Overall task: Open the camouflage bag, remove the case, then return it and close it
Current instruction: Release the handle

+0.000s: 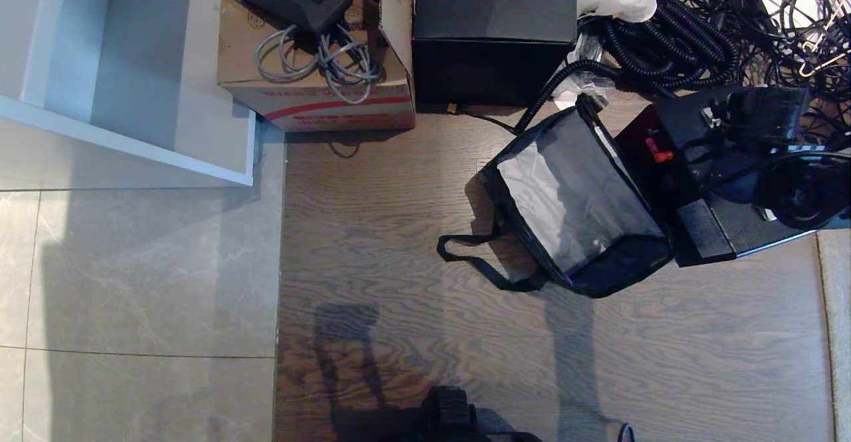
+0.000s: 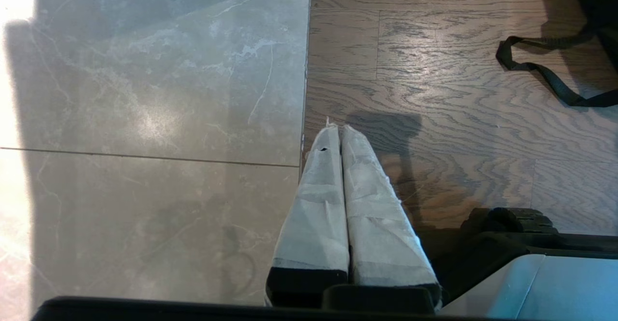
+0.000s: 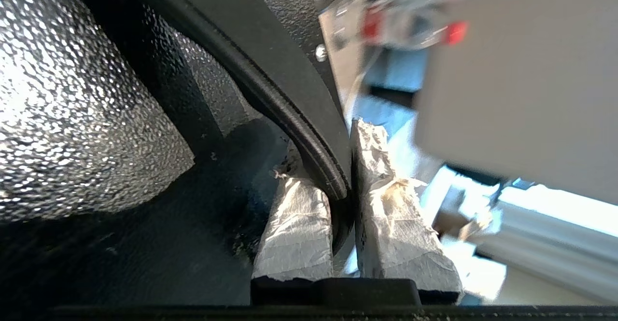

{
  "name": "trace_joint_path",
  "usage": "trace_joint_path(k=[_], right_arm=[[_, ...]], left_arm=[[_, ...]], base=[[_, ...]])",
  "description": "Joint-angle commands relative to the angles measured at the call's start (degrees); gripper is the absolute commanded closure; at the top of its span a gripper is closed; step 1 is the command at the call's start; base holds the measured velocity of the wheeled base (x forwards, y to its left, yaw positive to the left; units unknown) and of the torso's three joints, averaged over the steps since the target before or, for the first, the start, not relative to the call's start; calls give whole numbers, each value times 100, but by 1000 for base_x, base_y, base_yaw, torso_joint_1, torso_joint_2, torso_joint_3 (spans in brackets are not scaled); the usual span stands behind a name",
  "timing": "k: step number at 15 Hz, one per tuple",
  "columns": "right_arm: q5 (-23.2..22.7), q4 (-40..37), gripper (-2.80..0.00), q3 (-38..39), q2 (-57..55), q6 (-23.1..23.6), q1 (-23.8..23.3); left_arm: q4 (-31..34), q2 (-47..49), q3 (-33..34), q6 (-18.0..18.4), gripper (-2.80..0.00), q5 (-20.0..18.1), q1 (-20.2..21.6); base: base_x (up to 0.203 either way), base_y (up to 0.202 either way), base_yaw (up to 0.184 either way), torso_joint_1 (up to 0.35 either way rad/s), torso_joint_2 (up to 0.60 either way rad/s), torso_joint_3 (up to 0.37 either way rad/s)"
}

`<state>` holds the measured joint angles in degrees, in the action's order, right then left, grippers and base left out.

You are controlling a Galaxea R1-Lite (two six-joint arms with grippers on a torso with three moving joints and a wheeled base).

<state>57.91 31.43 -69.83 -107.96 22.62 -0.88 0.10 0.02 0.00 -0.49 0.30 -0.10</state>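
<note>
Tape-wrapped fingers (image 3: pixel 299 215) of the right tool (image 3: pixel 340 166) are clamped on the black handle (image 3: pixel 289 104) of the case (image 1: pixel 718 183), which hangs just beside the right side of the open bag (image 1: pixel 578 203), outside it. The bag stands on the wooden floor (image 1: pixel 399 242) with its grey lining showing and a black strap (image 1: pixel 479 256) trailing to its left, while a cardboard box (image 1: pixel 319 90) and a black box (image 1: pixel 492 30) sit beyond. The left tool (image 2: pixel 340 132) hangs closed and empty above the floor.
</note>
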Motion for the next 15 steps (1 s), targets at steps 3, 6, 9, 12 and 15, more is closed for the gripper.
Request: trace_joint_path(k=[3, 6, 9, 12, 15], right_arm=[[2, -445, 0, -111, -377, -480, 475], [-73, -1573, 0, 293, 97, -1382, 947], [-306, -2158, 0, 535, 264, -1939, 1142], [-306, -2054, 0, 514, 91, -1946, 1029], [-331, -1952, 0, 398, -26, -1946, 903]], left_arm=[[-1, -2, 0, -4, 0, 5, 1], [-1, -2, 0, -4, 0, 3, 1], [-1, -2, 0, -4, 0, -3, 1], [-10, -2, 0, -4, 0, 5, 1], [-1, -2, 0, -4, 0, 5, 1]], base=[[0, 0, 0, 0, 0, 0], [0, 0, 0, 0, 0, 0], [0, 0, 0, 0, 0, 0], [0, 0, 0, 0, 0, 0], [0, 0, 0, 0, 0, 0]])
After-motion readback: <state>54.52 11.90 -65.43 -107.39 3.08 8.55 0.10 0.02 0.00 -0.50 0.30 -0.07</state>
